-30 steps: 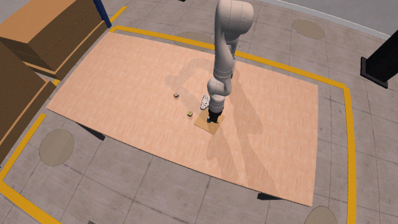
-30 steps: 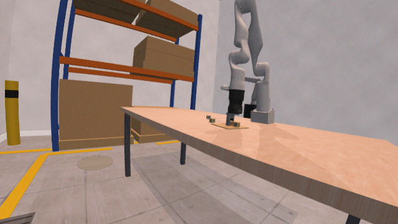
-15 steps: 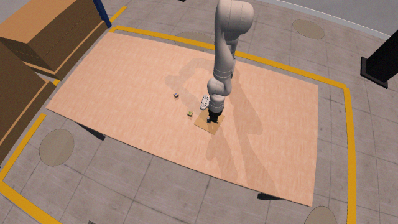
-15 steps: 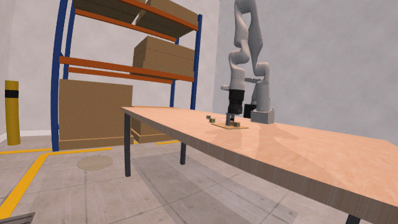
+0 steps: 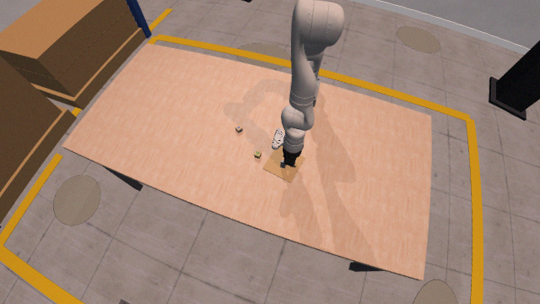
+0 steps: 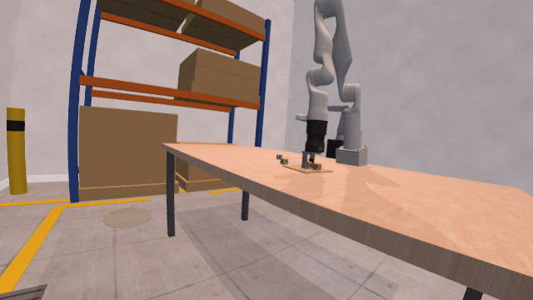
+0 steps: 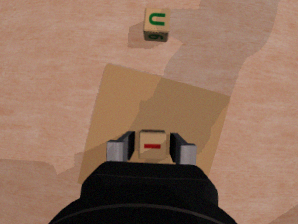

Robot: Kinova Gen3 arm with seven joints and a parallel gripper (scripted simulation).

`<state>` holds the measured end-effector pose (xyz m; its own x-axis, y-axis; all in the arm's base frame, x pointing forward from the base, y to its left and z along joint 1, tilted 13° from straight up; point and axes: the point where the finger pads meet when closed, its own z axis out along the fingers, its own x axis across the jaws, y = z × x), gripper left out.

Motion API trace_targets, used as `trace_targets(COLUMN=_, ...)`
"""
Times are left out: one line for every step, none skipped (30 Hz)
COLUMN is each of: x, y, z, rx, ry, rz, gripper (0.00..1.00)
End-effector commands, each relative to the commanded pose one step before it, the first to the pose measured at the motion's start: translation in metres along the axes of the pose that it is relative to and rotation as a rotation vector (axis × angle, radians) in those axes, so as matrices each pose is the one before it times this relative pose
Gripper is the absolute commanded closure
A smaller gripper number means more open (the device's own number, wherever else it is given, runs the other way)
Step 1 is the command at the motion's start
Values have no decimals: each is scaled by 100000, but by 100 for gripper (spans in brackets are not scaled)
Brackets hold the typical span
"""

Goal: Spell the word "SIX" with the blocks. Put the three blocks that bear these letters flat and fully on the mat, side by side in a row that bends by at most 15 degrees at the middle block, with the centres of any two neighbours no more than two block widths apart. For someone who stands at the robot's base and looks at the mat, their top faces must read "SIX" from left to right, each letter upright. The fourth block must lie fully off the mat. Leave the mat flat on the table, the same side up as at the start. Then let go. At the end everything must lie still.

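The red-marked block (image 7: pixel 152 145) is sitting on the mat (image 5: pixel 273 165) (image 6: pixel 296 168) (image 7: pixel 120 100), between the fingers of the gripper (image 5: pixel 288 165) (image 6: pixel 308 162) (image 7: pixel 152 142), which is standing mostly open, gripping nothing.

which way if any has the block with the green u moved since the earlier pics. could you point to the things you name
No visible move: the green-lettered block (image 5: pixel 257 154) (image 6: pixel 284 161) (image 7: pixel 157 19) keeps the same gap from the mat (image 5: pixel 274 165) (image 6: pixel 297 168) (image 7: pixel 117 107) in the top view.
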<state>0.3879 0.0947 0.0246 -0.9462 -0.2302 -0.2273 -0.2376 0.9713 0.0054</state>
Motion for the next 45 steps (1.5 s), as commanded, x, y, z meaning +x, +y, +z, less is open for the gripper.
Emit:
trace_targets(x=-48, y=6, z=-43, rx=-21, ry=-136, rz=5, gripper=21)
trace_targets(x=0, y=0, z=-3, rx=0, ry=0, rz=0, gripper=21)
trace_targets(x=0, y=0, z=-17, rx=0, ry=0, rz=0, gripper=21)
trace_targets(x=0, y=0, z=-43, rx=1, ry=0, rz=-1, gripper=21)
trace_targets(x=0, y=0, z=-78, rx=1, ry=0, rz=-1, gripper=21)
trace_targets(x=0, y=0, z=-119, rx=1, ry=0, rz=0, gripper=21)
trace_targets(x=1, y=0, z=-166, rx=-2, ry=0, rz=2, gripper=21)
trace_targets(x=-1, y=0, z=-211, rx=2, ry=0, rz=-2, gripper=21)
trace_targets(x=1, y=0, z=-259, rx=-2, ry=0, rz=1, gripper=21)
trace_targets(x=0, y=0, z=0, rx=0, ry=0, rz=0, gripper=21)
trace_targets(x=0, y=0, z=0, rx=0, ry=0, rz=0, gripper=21)
trace_targets(x=-1, y=0, z=-302, rx=2, ry=0, rz=-2, gripper=21)
trace_targets(x=0, y=0, z=-343, rx=-1, ry=0, rz=1, gripper=21)
trace_targets(x=1, y=0, z=-380, rx=-2, ry=0, rz=2, gripper=21)
trace_targets(x=0, y=0, z=-411, rx=0, ry=0, rz=0, gripper=21)
trace_targets(x=0, y=0, z=-437, rx=0, ry=0, rz=-1, gripper=21)
trace_targets(x=0, y=0, z=-459, rx=0, ry=0, rz=0, gripper=21)
trace_targets(x=0, y=0, z=-475, rx=0, ry=0, rz=0, gripper=21)
trace_targets(x=0, y=0, z=-485, rx=0, ry=0, rz=0, gripper=21)
trace_targets(x=0, y=0, z=-490, rx=0, ry=0, rz=0, gripper=21)
trace_targets(x=0, y=0, z=-490, rx=0, ry=0, rz=0, gripper=21)
trace_targets(x=0, y=0, z=-484, rx=0, ry=0, rz=0, gripper=21)
trace_targets(x=0, y=0, z=-471, rx=0, ry=0, rz=0, gripper=21)
trace_targets(x=0, y=0, z=-453, rx=0, ry=0, rz=0, gripper=21)
trace_targets(x=0, y=0, z=-429, rx=0, ry=-1, rz=-1, gripper=21)
trace_targets(x=0, y=0, z=-399, rx=0, ry=-1, rz=-1, gripper=21)
trace_targets(x=0, y=0, z=0, rx=0, ry=0, rz=0, gripper=21)
trace_targets(x=0, y=0, z=0, rx=0, ry=0, rz=0, gripper=21)
trace_targets(x=0, y=0, z=-362, rx=0, ry=0, rz=0, gripper=21)
trace_targets(x=1, y=-1, z=-319, rx=0, ry=1, rz=2, gripper=21)
trace_targets(x=-1, y=1, z=-273, rx=-1, ry=-1, rz=-2, gripper=21)
trace_targets(x=1, y=-1, z=-220, rx=0, ry=1, rz=2, gripper=21)
trace_targets(x=-1, y=1, z=-166, rx=-1, ry=-1, rz=-2, gripper=21)
trace_targets(x=0, y=0, z=-119, rx=0, ry=0, rz=1, gripper=21)
trace_targets(x=1, y=-1, z=-77, rx=0, ry=1, rz=1, gripper=21)
trace_targets(x=0, y=0, z=-42, rx=0, ry=1, rz=1, gripper=21)
trace_targets(x=0, y=0, z=-17, rx=0, ry=0, rz=0, gripper=21)
trace_targets(x=0, y=0, z=-3, rx=0, ry=0, rz=0, gripper=21)
trace_targets(x=0, y=0, z=0, rx=0, ry=0, rz=0, gripper=0)
trace_targets(x=0, y=0, z=0, rx=0, ry=0, rz=0, gripper=0)
trace_targets(x=0, y=0, z=0, rx=0, ry=0, rz=0, gripper=0)
trace_targets(x=0, y=0, z=0, rx=0, ry=0, rz=0, gripper=0)
trace_targets(x=0, y=0, z=0, rx=0, ry=0, rz=0, gripper=0)
trace_targets(x=0, y=0, z=0, rx=0, ry=0, rz=0, gripper=0)
trace_targets(x=0, y=0, z=0, rx=0, ry=0, rz=0, gripper=0)
